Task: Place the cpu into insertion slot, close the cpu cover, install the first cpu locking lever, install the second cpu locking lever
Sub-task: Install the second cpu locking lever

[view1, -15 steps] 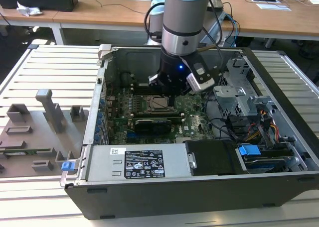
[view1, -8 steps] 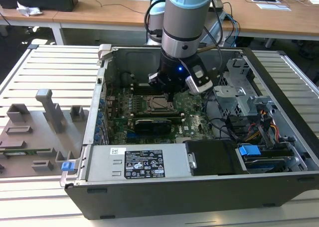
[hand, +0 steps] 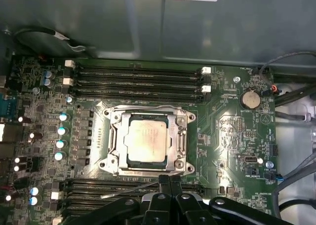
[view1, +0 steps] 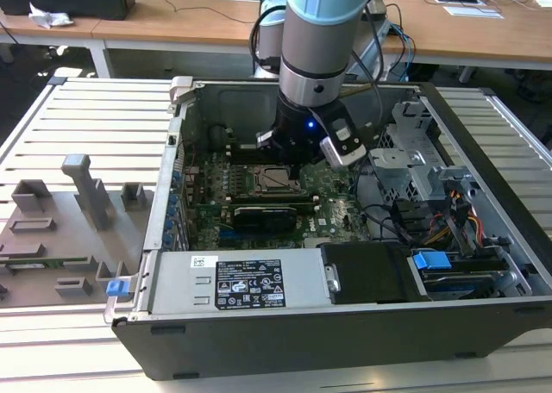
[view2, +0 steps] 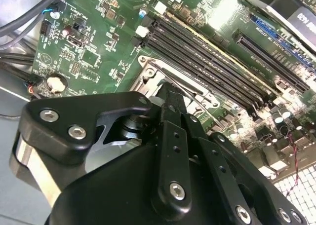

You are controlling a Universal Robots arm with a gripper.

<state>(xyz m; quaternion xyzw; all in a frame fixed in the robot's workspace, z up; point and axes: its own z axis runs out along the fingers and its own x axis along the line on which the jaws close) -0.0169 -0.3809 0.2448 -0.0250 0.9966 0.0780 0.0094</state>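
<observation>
Chip (hand: 146, 139) sits in the socket (hand: 183, 162) with the cover frame (hand: 178, 119) down over it. Gripper (hand: 170, 181) hangs just beside the socket's edge, fingers pressed together, holding nothing, tight between memory slots (hand: 138, 79). White sticker (view1: 248, 291) on the metal box; print too small to read.

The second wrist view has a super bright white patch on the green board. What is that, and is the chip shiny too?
In the second wrist view, glare washes out the motherboard; in the first wrist view the cpu shines only softly.
</observation>
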